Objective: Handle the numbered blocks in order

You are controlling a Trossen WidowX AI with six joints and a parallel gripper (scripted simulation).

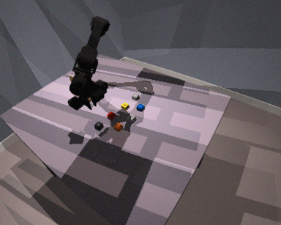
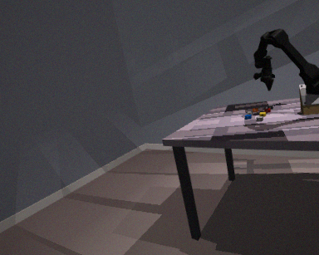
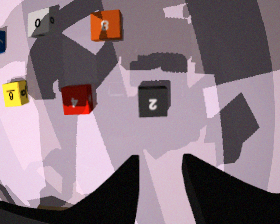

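Pincer just hanging over the surface
Fingers partway apart, nothing between them, near the dark 2 block.

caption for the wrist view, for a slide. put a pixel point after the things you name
Open gripper (image 1: 89,106) (image 2: 269,90) (image 3: 160,161) near the dark block (image 1: 99,126) (image 3: 153,101) showing a 2, with red (image 1: 111,115) (image 3: 77,100) and orange (image 1: 118,127) (image 3: 105,25) blocks beyond

The black arm bends over the table, its gripper above the surface. Small coloured blocks sit below, near 1 another.
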